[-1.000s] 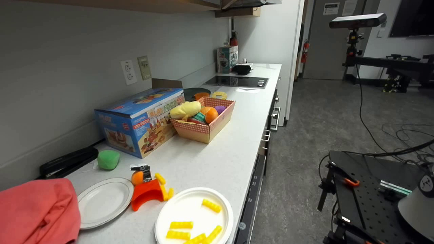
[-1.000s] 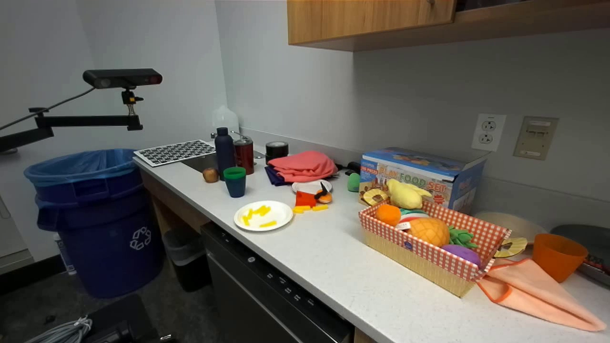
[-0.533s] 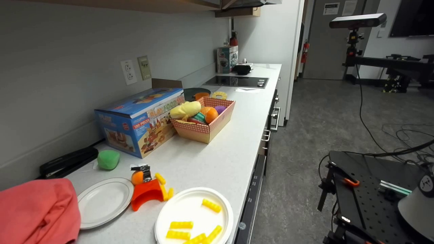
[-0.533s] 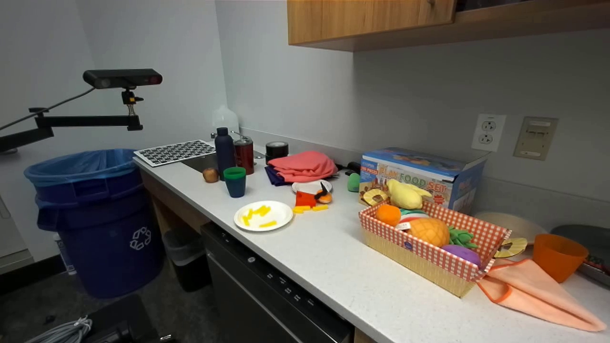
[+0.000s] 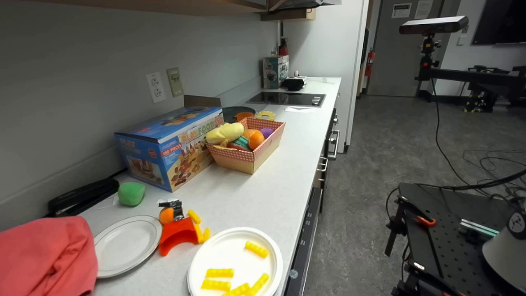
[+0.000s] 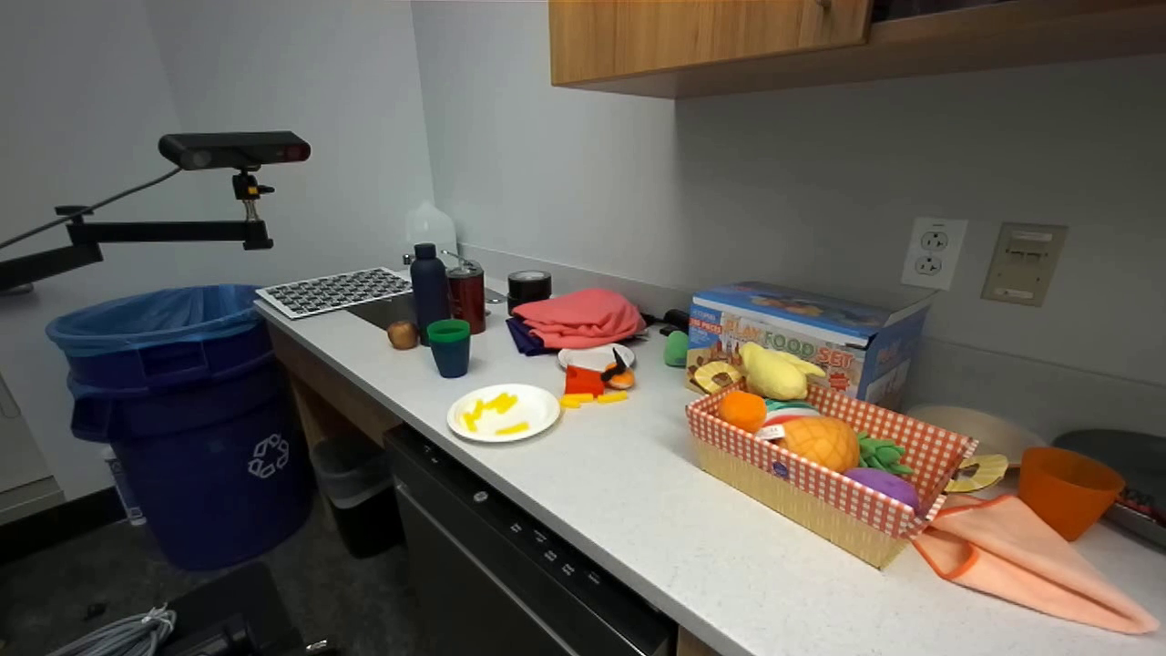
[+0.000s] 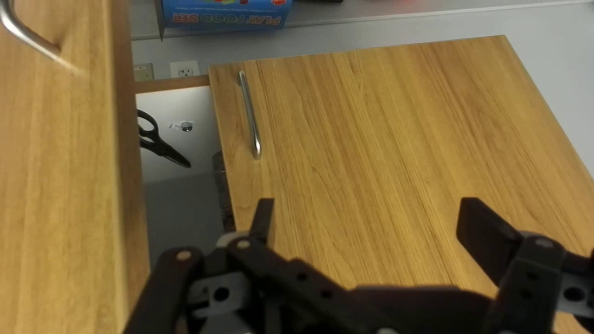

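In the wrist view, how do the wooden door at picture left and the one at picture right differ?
The left door appears open; the right door appears closed.
The left door shows a thick edge, the right door mainly its flat front.
The left door's handle is cut off by the picture; the right door's handle shows whole.
Both are wooden, with silver handles.
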`<state>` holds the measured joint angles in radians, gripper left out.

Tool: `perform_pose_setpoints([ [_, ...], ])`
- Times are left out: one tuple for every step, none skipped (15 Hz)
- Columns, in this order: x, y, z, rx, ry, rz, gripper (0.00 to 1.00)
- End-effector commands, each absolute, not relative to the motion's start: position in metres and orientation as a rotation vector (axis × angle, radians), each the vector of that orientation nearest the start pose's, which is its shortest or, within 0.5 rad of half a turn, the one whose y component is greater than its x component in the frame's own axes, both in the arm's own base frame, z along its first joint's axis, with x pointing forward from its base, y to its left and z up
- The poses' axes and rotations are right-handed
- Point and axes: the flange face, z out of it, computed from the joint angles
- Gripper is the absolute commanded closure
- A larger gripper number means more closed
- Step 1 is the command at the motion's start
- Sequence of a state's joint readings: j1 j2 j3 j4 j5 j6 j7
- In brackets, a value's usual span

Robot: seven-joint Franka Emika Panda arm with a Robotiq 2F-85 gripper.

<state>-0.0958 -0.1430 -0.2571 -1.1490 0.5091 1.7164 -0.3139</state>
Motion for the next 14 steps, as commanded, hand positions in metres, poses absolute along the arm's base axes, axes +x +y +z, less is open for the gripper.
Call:
perform_pose_setpoints([
  [0.4295,-0.1316,0.9266,-2.656,-0.026,-1.151,0.0],
  [0.429,-0.1318,0.9268,-2.662,-0.014,-1.146,0.0],
  [0.4281,-0.1323,0.9267,-2.673,-0.003,-1.138,0.0],
  [0.4269,-0.1329,0.9261,-2.694,-0.001,-1.124,0.0],
  [0.4254,-0.1337,0.9253,-2.721,-0.003,-1.105,0.0],
  [0.426,-0.1346,0.9275,-2.725,0.037,-1.136,0.0],
  [0.4253,-0.1351,0.9193,-2.69,-0.012,-1.13,0.0],
  [0.4246,-0.1358,0.9202,-2.699,0.003,-1.132,0.0],
  [0.4241,-0.1361,0.9208,-2.703,0.009,-1.133,0.0],
  [0.424,-0.1362,0.9209,-2.705,0.012,-1.133,0.0],
  [0.4241,-0.1363,0.9209,-2.706,0.013,-1.133,0.0],
  [0.4243,-0.1363,0.9208,-2.706,0.013,-1.133,0.0],
  [0.4245,-0.1364,0.9206,-2.706,0.013,-1.133,0.0],
  [0.4247,-0.1364,0.9205,-2.706,0.013,-1.132,0.0],
])
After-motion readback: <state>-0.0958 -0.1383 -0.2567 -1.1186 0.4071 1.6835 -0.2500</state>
